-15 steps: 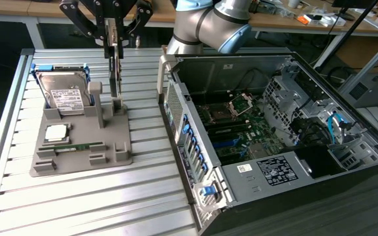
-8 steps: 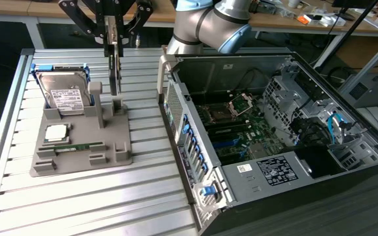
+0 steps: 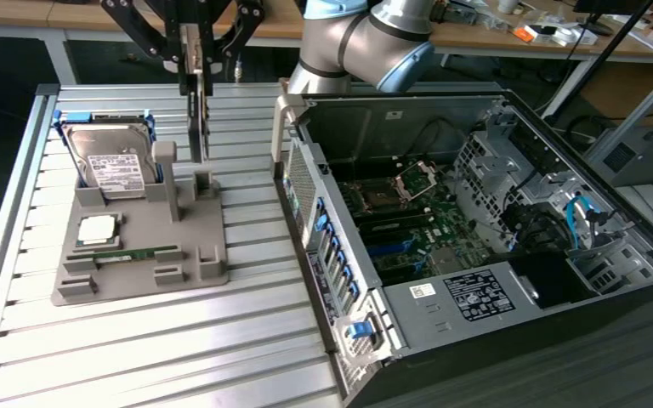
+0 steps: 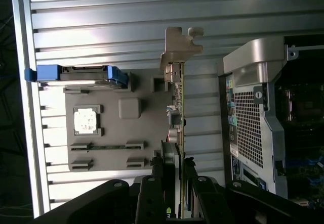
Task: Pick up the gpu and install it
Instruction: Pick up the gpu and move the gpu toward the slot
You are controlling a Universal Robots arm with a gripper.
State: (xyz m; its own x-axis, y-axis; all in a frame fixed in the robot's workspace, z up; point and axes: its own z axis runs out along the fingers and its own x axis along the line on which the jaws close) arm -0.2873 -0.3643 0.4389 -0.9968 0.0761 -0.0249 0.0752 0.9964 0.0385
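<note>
Gripper (image 3: 196, 81) is clamped on the gpu (image 3: 200, 127), which hangs upright over the grey holder (image 3: 207, 251) on the tabletop (image 3: 133, 340). The card's top is hidden between the fingers, and I can't tell if its bottom clears the slot.

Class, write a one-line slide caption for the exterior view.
Robot hand grips the gpu upright at the grey parts holder, beside the open computer case.

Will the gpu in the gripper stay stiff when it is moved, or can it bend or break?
Probably stiff: the gpu hangs straight below the gripper with no sag. Likely light, being so thin edge-on. Perhaps fragile: small parts stand bare on its face, so a knock could harm it.
</note>
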